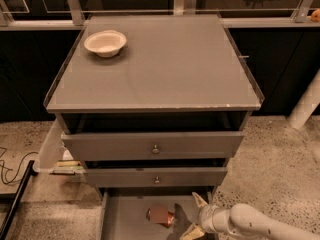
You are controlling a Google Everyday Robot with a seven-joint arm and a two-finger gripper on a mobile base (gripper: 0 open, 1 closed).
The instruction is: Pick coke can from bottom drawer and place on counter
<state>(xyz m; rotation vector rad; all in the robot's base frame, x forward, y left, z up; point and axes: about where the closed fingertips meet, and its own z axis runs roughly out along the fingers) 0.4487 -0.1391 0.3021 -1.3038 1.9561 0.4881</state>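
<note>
Below the front edge of the desk, the bottom drawer stands pulled out. The coke can appears to lie on its side on the drawer's flat grey floor, roughly under the middle of that front edge. The tool hovers over the drawer a little short of the can, on the side of the desk's front right corner. Its two pale fingers are spread wide and hold nothing, and their tips point toward the can without touching it. The white arm behind the tool reaches in from the lower right, above the speckled floor. Over the open tray, two knobbed drawers sit stepped slightly forward beneath the desk's front edge. A white bowl rests upright near the back left corner of the desk, well apart from the can and the tool.
</note>
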